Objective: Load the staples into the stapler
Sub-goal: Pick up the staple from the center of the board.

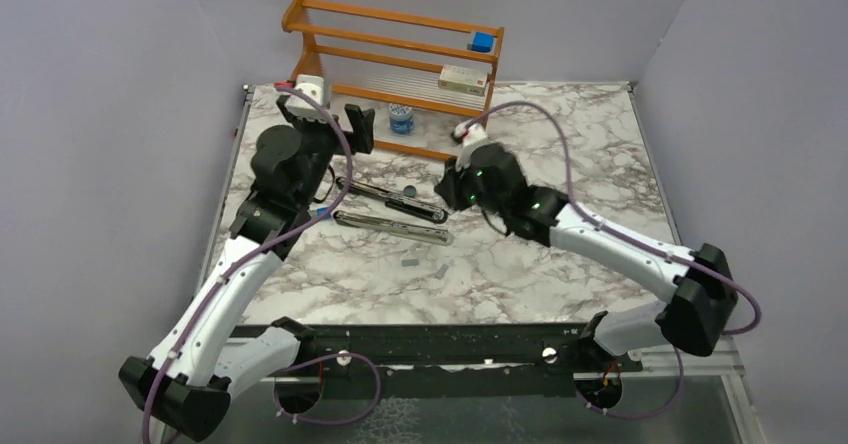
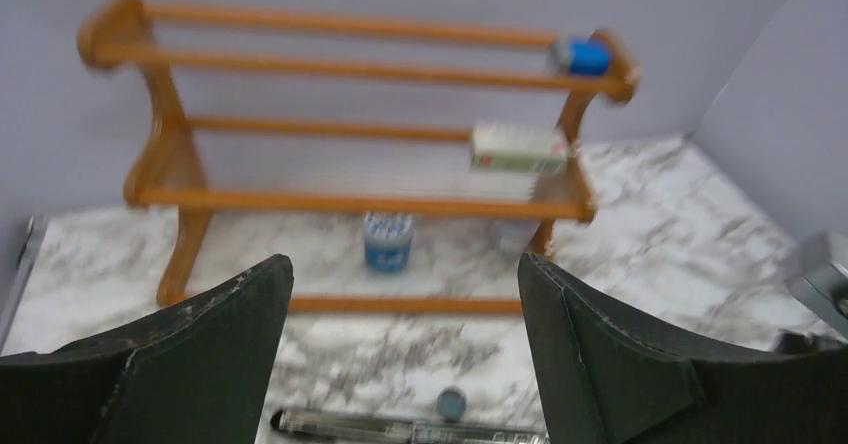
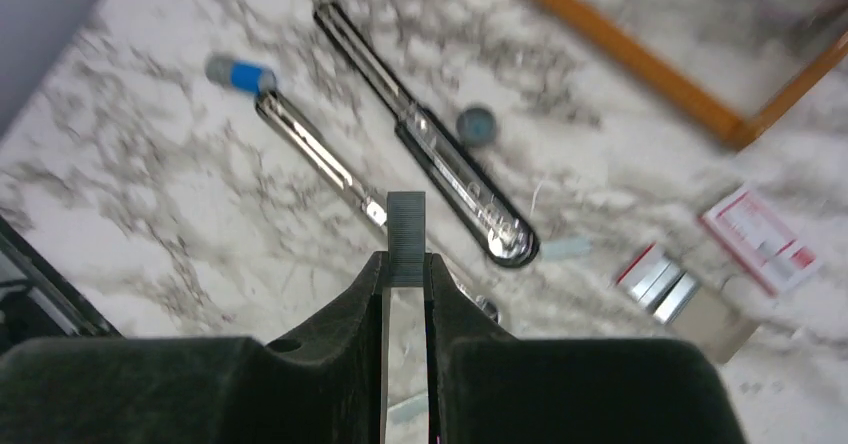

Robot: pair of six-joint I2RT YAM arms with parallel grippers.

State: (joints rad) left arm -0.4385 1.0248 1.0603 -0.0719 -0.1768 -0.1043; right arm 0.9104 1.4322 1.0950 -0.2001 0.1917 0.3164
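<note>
We see the right gripper (image 3: 405,272) pinching the staples (image 3: 405,222) — strip pointing straight out — over the stapler (image 3: 440,159), splayed open, bars running left-right; left gripper (image 2: 405,294) gapes empty.

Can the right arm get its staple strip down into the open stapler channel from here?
Probably yes: the right gripper, shut on the short grey staple strip, hangs over the slim black stapler, opened flat; nothing lies between, and the open left gripper is raised aside.
</note>
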